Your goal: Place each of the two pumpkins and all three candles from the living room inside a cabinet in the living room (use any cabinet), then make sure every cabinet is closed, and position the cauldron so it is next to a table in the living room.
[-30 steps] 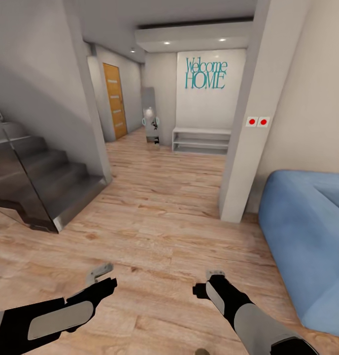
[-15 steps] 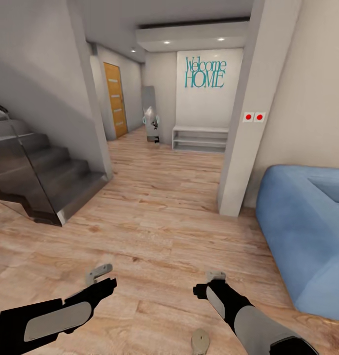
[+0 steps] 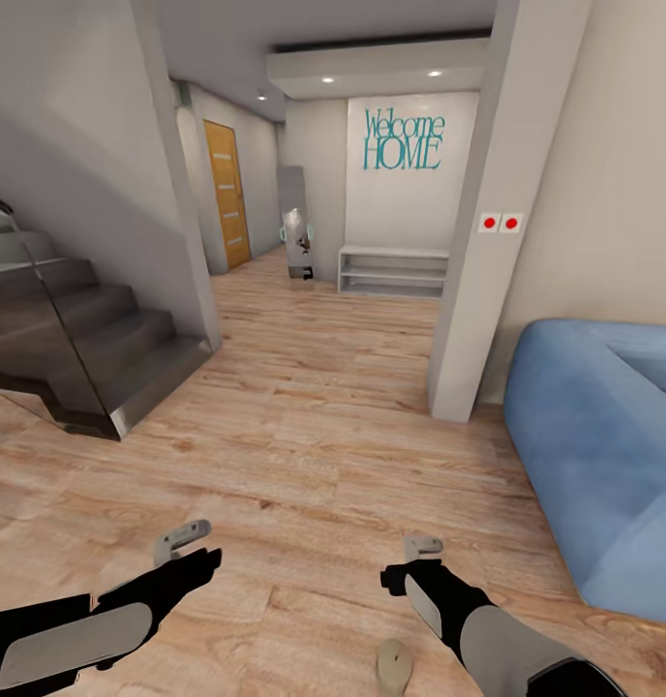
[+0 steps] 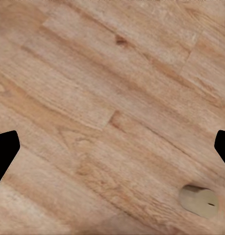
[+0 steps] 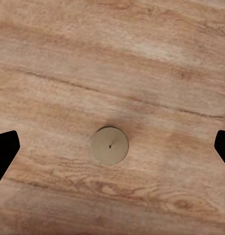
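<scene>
Candle (image 3: 393, 666) on the wooden floor (image 3: 314, 426) is the one task thing you have here: it stands upright near the bottom edge of the head view, just to the left of your right forearm. From the right wrist camera you look almost straight down its long axis, so the candle (image 5: 109, 145) reads as a round tan disc with a tiny dark wick dot at the centre, pointing up toward that camera. From the left wrist camera you catch the same candle (image 4: 199, 200) at a slant, its flat top and a bit of its side showing, still vertical on the boards. Your left gripper (image 3: 181, 540) hangs low over the floor with its fingers apart and nothing between them. Your right gripper (image 3: 422, 546) hovers above the candle, likewise spread and empty. Off to your right sits the blue sofa (image 3: 604, 455); to your left, the dark stairs (image 3: 81, 348). Ahead, a hallway ends at a wall with teal lettering (image 3: 403, 141) above a low white shelf (image 3: 393, 271).
</scene>
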Robot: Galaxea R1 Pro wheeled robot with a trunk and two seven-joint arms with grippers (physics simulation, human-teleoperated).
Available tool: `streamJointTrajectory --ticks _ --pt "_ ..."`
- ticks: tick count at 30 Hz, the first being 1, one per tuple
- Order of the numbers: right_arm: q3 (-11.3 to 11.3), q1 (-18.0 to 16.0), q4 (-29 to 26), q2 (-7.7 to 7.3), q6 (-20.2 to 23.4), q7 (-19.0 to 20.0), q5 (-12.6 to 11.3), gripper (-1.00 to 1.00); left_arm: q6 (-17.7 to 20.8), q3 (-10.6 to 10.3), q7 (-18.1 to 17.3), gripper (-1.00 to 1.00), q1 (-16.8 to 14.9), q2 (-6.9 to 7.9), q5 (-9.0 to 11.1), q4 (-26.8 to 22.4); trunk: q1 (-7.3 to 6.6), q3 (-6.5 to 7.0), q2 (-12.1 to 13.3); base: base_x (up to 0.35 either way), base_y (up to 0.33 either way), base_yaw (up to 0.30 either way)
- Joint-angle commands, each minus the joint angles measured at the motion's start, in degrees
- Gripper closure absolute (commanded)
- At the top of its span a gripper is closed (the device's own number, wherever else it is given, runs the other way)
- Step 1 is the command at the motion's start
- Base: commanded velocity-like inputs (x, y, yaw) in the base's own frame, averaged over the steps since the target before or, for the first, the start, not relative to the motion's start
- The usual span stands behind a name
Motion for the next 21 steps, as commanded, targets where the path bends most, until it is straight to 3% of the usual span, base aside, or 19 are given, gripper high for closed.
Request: streamJointTrajectory --ticks 1,21 --pt "0.5 0.0 -0.1 -0.02 0.3 -0.4 -0.6 -1.0 -0.3 -0.1 -0.2 -1.0 -0.1 0.5 0.3 -0.4 0.22 -0.24 -0.4 0.0 0.0 0.0" --pt "0.5 0.0 -0.3 0.24 -0.5 -0.4 -0.6 -1.0 -0.2 -0.1 -0.4 -1.0 -0.1 0.98 0.3 -0.7 4.62 -3.83 -8.5 0.0 0.0 0.0"
